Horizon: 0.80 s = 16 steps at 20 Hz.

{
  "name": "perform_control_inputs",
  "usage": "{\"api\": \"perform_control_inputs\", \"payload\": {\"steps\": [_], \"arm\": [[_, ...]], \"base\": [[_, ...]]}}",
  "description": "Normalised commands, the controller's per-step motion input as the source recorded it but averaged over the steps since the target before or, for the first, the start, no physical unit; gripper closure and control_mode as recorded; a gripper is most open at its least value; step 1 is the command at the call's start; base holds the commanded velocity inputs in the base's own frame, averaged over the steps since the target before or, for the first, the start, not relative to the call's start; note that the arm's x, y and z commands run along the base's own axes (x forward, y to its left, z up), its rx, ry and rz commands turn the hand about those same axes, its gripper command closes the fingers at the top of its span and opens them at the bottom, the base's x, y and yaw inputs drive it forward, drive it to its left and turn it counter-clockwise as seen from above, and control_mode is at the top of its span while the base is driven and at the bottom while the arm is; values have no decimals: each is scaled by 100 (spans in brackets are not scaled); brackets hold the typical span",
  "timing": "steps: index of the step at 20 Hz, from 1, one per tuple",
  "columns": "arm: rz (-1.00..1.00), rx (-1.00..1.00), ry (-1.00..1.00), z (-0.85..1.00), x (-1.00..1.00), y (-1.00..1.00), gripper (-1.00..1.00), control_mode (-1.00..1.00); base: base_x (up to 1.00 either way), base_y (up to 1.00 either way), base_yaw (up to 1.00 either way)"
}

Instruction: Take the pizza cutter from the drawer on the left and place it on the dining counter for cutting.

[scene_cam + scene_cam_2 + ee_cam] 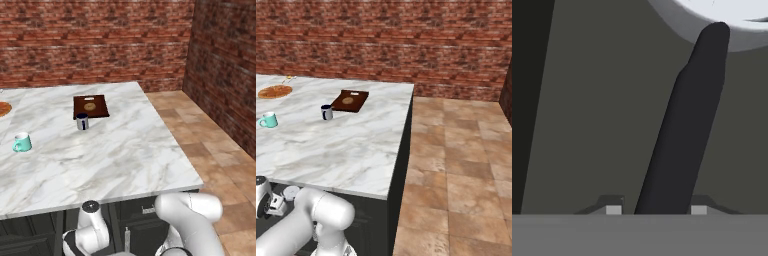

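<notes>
Your gripper (pixel 656 210) straddles the cutter (pixel 684 130): its dark handle runs up between the fingertips (pixel 613 209) toward one o'clock, the pale wheel at one. Whether the narrowed jaws pinch it, you cannot tell. The cutter lies in the drawer (pixel 587 110), below the bench (pixel 115 155).

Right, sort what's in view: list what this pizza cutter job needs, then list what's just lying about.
Needed for the job:
- pizza cutter with pale round wheel and dark handle
- white marble dining counter
- tool, either side of the handle

Just lying about:
- teal mug
- dark blue cup
- dark brown wooden board
- round pizza
</notes>
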Motion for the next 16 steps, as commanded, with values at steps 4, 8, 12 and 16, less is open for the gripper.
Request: {"api": "perform_control_inputs", "payload": {"steps": [4,8,12,16], "arm": [[0,0,0,36,-25,40,100,-100],[0,-1,0,41,-6,31,100,-100],[0,0,2,48,-9,37,100,-100],[0,0,13,41,-21,40,100,-100]], "base": [[0,0,0],[0,0,0],[0,0,0],[0,0,0]]}}
